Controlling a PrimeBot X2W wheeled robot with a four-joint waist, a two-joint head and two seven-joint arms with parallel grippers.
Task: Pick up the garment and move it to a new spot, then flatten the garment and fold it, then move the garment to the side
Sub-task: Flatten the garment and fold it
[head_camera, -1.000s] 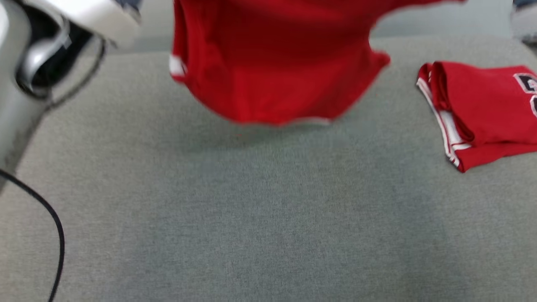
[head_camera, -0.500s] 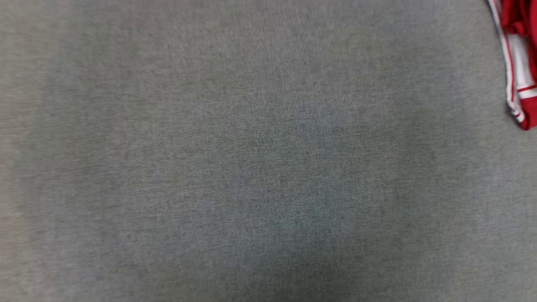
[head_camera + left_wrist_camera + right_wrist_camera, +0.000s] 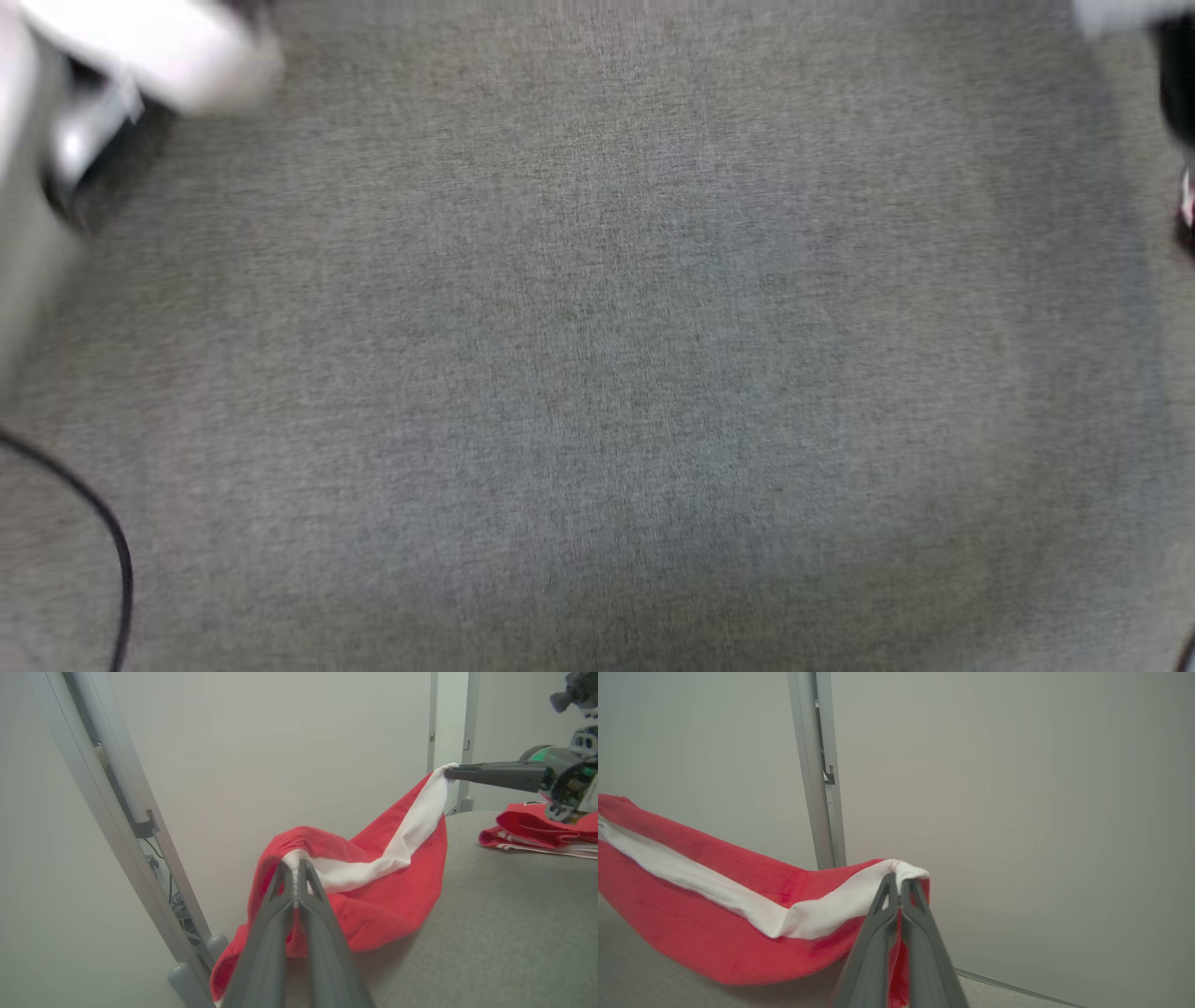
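Head view, blurred: the grey table (image 3: 597, 373) spreads below me, one pale forearm (image 3: 140, 47) of mine at the upper left, one black cable (image 3: 103, 532) curling at the lower left

Left wrist view: my left gripper (image 3: 295, 867) is clenched, fingers pressed together on the white band (image 3: 402, 844) of the red garment (image 3: 383, 905). My right gripper (image 3: 448, 771), at the upper right, pinches the other end of that band. The garment sags between the two, its low part by the table's edge; I cannot tell whether it touches. Two red pieces in all: the one I hold, and one folded garment (image 3: 537, 828) lying on the table well to the right. One metal post (image 3: 140, 858) stands at the left

Right wrist view: my right gripper (image 3: 899, 882) is clamped tight on the band's end, and the garment stretches away to the left above the table, one post behind it
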